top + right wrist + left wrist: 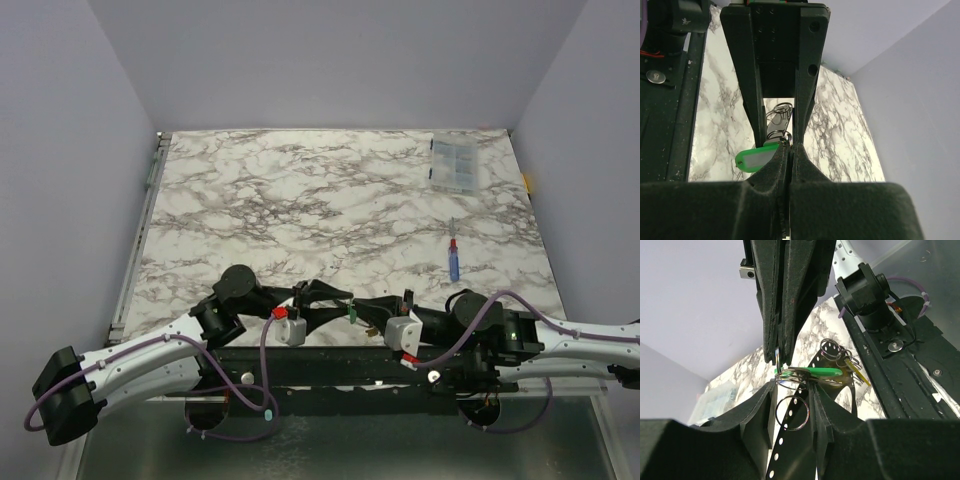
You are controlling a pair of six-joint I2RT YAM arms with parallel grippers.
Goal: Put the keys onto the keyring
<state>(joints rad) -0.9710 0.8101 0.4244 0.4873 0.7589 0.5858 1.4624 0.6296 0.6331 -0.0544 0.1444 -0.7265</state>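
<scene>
Lab test cell: bare lilac walls (60, 150) enclosing marble tabletop (300, 200)

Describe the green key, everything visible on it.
The green key has a flat, bright green head that looks like plastic, oblong with rounded ends. The right wrist view shows a pale label window on its face. It is held in the air, lying roughly level between the two claws. The right claw is pinched shut on one end. The left claw sits just under it, contact unclear. Thin metal rings cluster beside it, and a yellow key hangs close by. No blade is visible.
</scene>
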